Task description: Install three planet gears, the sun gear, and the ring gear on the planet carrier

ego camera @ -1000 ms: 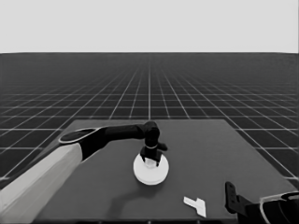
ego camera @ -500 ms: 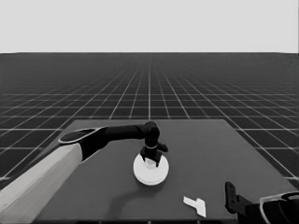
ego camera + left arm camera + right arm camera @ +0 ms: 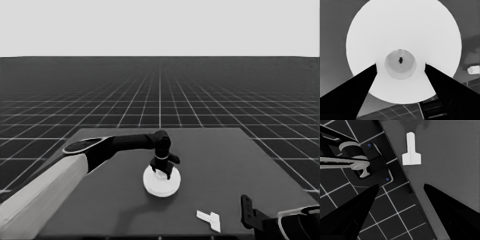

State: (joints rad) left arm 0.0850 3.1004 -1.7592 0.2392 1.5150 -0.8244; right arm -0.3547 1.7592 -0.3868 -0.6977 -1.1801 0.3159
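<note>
One thick white disc, the larger round part (image 3: pixel 161 184), lies at the table's middle, its raised hub with a small dark hole (image 3: pixel 400 60) facing up. My left gripper (image 3: pixel 163 170) hangs straight over it, open, its two fingers (image 3: pixel 357 92) spread either side of the hub without touching it. The small gears and the smaller round part are hidden. My right gripper (image 3: pixel 248 210) waits open at the lower right corner, with nothing between its fingers (image 3: pixel 357 212).
A thin white piece (image 3: pixel 209 219) lies near the table's front right edge, close to the parked right gripper and seen large in the right wrist view (image 3: pixel 411 153). Dark machinery with blue lights (image 3: pixel 370 167) sits past the table's edge.
</note>
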